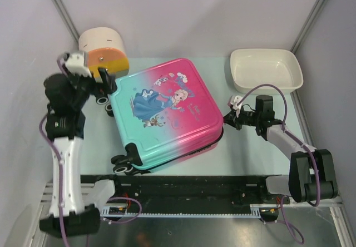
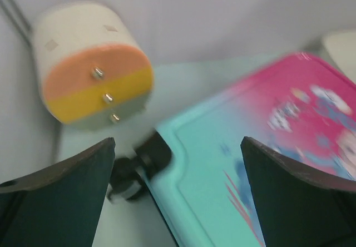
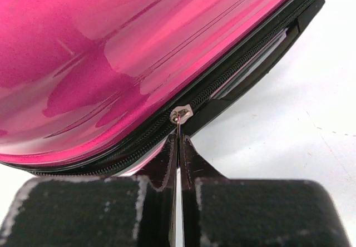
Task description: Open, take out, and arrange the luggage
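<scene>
Luggage [image 1: 164, 113] lay flat and closed on the table [image 1: 250, 152], printed shell upward and turned at an angle. Its teal end faced the left arm and its pink end the right arm. The right end effector [image 3: 179, 144] sat low at the pink side, fingers pressed together on the thin tab of the zip pull [image 3: 181, 114], whose slider stood just above the fingertips on the black zip line. The left end effector [image 2: 178, 147] hung above the teal corner with its fingers spread wide and nothing between them. A black wheel [image 2: 130, 172] showed just below that corner. The cream-and-orange drawer box [image 1: 103, 55] stood near the same corner at the back left, apart from the shell. The white basin [image 1: 266, 69] rested at the back right, well apart from the luggage.
</scene>
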Controlling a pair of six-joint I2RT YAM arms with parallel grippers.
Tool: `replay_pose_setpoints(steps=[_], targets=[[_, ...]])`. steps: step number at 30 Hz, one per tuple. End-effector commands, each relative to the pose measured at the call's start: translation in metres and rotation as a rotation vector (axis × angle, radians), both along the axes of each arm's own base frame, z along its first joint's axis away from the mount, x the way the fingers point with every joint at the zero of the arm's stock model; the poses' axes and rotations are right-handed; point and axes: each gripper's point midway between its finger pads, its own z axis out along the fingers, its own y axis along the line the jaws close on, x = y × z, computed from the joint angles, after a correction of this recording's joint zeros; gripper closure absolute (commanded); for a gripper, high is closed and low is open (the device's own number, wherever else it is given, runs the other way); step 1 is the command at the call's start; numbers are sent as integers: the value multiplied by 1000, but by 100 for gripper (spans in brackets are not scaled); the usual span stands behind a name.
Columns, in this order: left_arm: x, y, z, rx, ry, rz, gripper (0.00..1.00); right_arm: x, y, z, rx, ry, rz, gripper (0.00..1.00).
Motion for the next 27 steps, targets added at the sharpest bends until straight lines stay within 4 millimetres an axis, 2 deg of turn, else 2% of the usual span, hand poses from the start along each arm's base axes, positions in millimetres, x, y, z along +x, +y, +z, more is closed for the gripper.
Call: replay_pose_setpoints(steps=[1, 2, 5, 9, 13, 14, 15, 16, 18, 19, 20, 21, 22, 23, 24, 25, 27], targets=[[-51, -29, -112, -194, 363, -112, 0, -31, 13, 9, 51, 41, 117, 100], [-59, -30, -119, -203, 382, -110, 0, -31, 13, 9, 49, 39, 113, 100], [-66, -40, -146, -266, 463, -144, 0, -28, 10, 11, 51, 33, 101, 100], [-57, -54, -178, -380, 616, -170, 0, -25, 7, 13, 48, 23, 81, 100], [-44, -75, -188, -399, 689, -198, 0, -25, 4, 12, 46, 28, 73, 100], [-38, -79, -187, -398, 687, -215, 1, -25, 4, 11, 46, 30, 76, 100], [-34, -92, -186, -387, 692, -261, 3, -26, 4, 10, 46, 36, 77, 100], [-19, -95, -185, -362, 693, -284, 5, -27, 4, 9, 45, 42, 77, 100], [-3, -117, -180, -313, 680, -356, 10, -29, 6, 8, 54, 59, 87, 100], [15, -121, -161, -270, 621, -393, 12, -30, 7, 7, 53, 65, 88, 100], [31, -124, -175, -263, 660, -397, 16, -31, 10, 7, 54, 69, 97, 100], [43, -124, -173, -251, 652, -401, 17, -34, 14, 7, 61, 89, 98, 100], [62, -123, -152, -206, 583, -419, 19, -33, 17, 9, 66, 93, 96, 100], [74, -120, -159, -178, 593, -415, 20, -34, 25, 10, 69, 122, 77, 100], [81, -118, -152, -123, 554, -425, 20, -29, 30, 17, 93, 116, 59, 100], [90, -115, -134, -93, 504, -417, 20, -34, 37, 23, 126, 175, 42, 100], [88, -114, -110, -35, 428, -439, 15, -45, 55, 28, 117, 172, 62, 100]])
